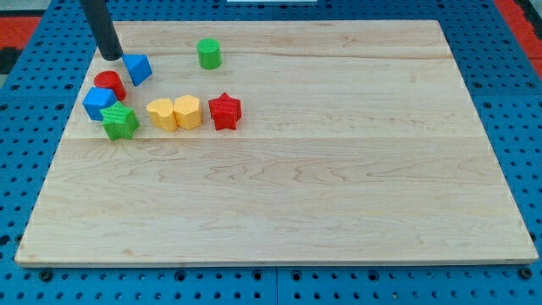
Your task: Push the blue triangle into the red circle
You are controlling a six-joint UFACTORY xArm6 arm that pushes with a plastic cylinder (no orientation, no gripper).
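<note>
The rod's bare tip [111, 57], which has no gripper, rests just beside the blue triangle [137, 69], at its upper left, seemingly placed to nudge it toward the nearby red circle [109, 84].

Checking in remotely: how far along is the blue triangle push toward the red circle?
Nearly done: the blue triangle sits just up and to the view's right of the red circle, close but whether touching is unclear. In hand: my tip sits at the triangle's upper-left edge. Left: a short nudge to close the last gap.

My tip [112, 57]: straight dark matte rod
</note>
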